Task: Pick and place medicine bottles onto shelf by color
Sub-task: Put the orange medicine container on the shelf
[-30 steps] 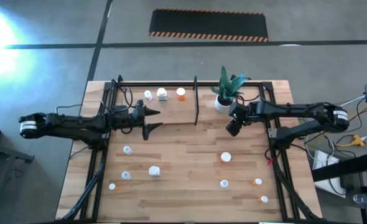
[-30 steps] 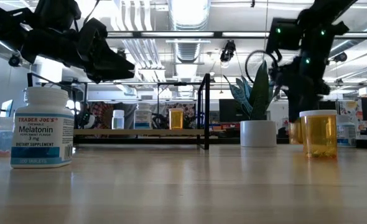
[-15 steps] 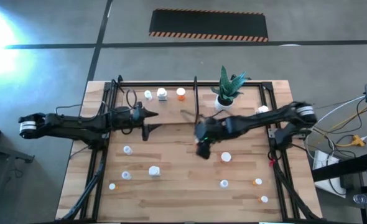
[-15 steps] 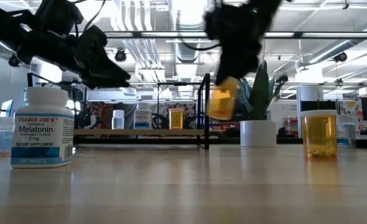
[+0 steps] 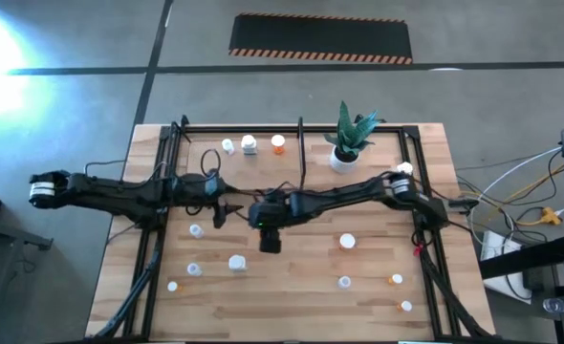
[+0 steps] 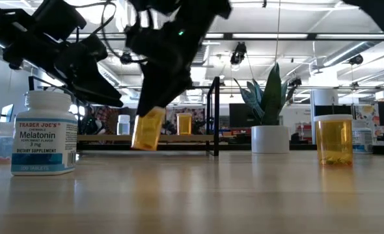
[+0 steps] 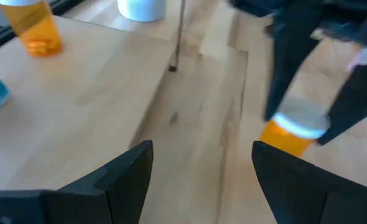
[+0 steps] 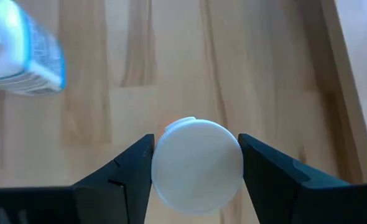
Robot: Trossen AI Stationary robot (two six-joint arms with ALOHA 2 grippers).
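Observation:
My right gripper (image 5: pixel 269 237) reaches across to the table's middle left and is shut on an orange medicine bottle (image 6: pixel 148 129) with a white cap (image 8: pixel 197 163). My left gripper (image 5: pixel 225 204) is open and empty just left of it, and its fingers also show in the left wrist view (image 7: pixel 202 168). The shelf (image 5: pixel 263 167) lies at the far left. Two white bottles (image 5: pixel 227 145) (image 5: pixel 249 144) and one orange bottle (image 5: pixel 278 143) stand on it, left of the black divider bar (image 5: pixel 301 153). Several loose bottles stand on the tabletop, such as one white bottle (image 5: pixel 236 262) and another (image 5: pixel 347 241). My right gripper pinches the orange bottle at its white cap (image 8: pixel 165 163) between its two fingers, one on each side of the cap. The fingers come from above, pointing down. The bottle hangs below them, tilted, its lower end (image 6: pixel 143 143) clear of the table.
A white pot with a green plant (image 5: pixel 347 141) stands on the tabletop right of the divider. Loose bottles stand at the near left (image 5: pixel 193 268) (image 5: pixel 172 286) and near right (image 5: pixel 395 279) (image 5: pixel 406 306). Black frame tubes (image 5: pixel 153 253) run along both table sides.
My right gripper has swung with the orange bottle from beside the plant toward the table's left edge and somewhat toward the near edge, past the divider bar. The bottle stays clear of the table and is now tilted. My left gripper has drawn back a little toward the left.

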